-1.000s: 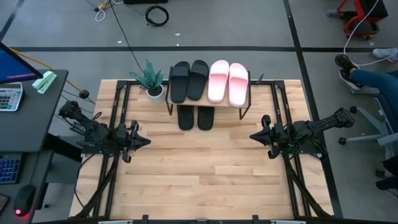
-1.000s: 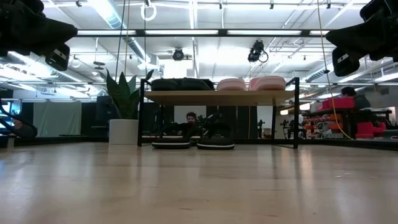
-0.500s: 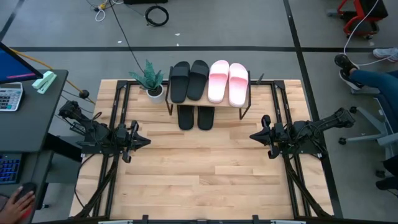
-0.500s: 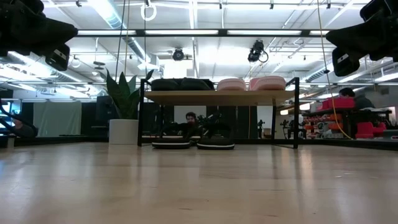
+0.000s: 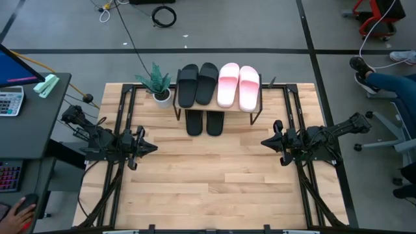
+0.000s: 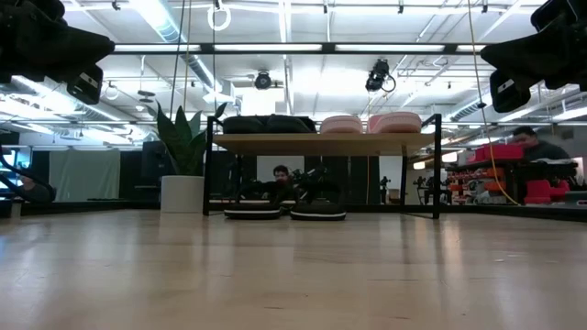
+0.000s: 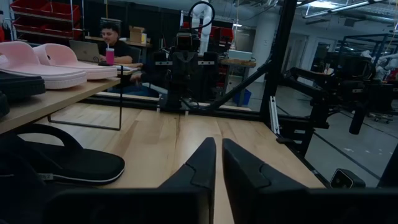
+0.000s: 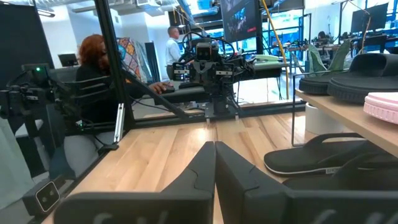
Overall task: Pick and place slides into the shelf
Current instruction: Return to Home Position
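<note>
The shelf [image 5: 218,106] stands at the table's far edge on its thin black frame. On its wood top lie two black slides [image 5: 197,84] and two pale pink slides [image 5: 238,86], soles down. Two more black slides [image 5: 205,122] rest on the tabletop under the shelf, also seen in the low view [image 6: 285,211]. My left gripper [image 5: 151,147] hovers shut at the table's left side, my right gripper [image 5: 264,142] shut at the right side, both pointing toward the middle. Neither touches a slide.
A potted plant [image 5: 156,84] stands left of the shelf at the far edge. A wide bare stretch of slatted tabletop [image 5: 208,175] lies between the two arms and toward the near edge. People sit beyond the table; a hand rests on a mouse at the left desk [image 5: 19,209].
</note>
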`<action>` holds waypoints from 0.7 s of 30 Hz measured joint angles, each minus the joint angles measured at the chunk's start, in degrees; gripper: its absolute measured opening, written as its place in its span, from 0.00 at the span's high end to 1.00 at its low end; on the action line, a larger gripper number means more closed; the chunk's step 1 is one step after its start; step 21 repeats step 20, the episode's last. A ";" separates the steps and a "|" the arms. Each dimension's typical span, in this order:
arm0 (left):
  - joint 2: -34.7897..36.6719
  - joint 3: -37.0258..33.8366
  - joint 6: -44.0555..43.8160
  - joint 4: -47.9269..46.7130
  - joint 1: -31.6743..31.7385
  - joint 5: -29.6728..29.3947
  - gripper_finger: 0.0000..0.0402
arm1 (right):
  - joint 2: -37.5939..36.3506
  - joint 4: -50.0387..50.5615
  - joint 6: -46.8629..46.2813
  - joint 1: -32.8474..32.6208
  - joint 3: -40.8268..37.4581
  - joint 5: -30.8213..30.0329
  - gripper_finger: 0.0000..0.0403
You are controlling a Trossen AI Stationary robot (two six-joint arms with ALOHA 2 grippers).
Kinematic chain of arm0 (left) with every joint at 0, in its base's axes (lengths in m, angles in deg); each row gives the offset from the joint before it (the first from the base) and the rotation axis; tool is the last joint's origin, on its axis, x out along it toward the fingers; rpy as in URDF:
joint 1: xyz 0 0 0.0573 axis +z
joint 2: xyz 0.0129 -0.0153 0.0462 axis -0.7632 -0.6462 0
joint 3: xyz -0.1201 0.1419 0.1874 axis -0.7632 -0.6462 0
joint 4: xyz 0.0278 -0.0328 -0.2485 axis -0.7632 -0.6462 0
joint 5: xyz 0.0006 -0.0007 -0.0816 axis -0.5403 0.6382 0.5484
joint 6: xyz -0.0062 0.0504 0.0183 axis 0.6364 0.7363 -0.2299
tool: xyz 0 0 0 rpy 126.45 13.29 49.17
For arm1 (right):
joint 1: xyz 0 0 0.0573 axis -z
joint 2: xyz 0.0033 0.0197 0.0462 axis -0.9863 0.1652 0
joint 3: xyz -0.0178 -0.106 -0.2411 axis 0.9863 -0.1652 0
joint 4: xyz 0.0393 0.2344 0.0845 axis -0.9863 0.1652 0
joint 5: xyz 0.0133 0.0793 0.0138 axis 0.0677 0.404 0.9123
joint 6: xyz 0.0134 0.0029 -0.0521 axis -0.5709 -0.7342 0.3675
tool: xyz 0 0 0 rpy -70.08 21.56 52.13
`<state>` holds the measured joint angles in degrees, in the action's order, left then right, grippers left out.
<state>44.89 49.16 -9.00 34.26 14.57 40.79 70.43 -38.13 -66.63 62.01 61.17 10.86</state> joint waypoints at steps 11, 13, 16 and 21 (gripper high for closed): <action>0.00 0.00 0.00 0.00 0.00 0.00 0.92 | 0.02 0.00 0.00 0.00 0.00 -0.02 0.97; -0.01 0.00 0.01 0.00 0.02 0.02 0.93 | 0.02 0.00 0.00 -0.02 0.00 -0.02 0.97; -0.01 0.00 0.00 0.00 0.00 0.00 0.94 | 0.02 0.00 0.01 -0.01 0.00 -0.01 0.97; 0.00 0.00 0.00 0.00 0.00 0.00 0.93 | 0.01 0.00 0.00 -0.01 0.00 -0.02 0.97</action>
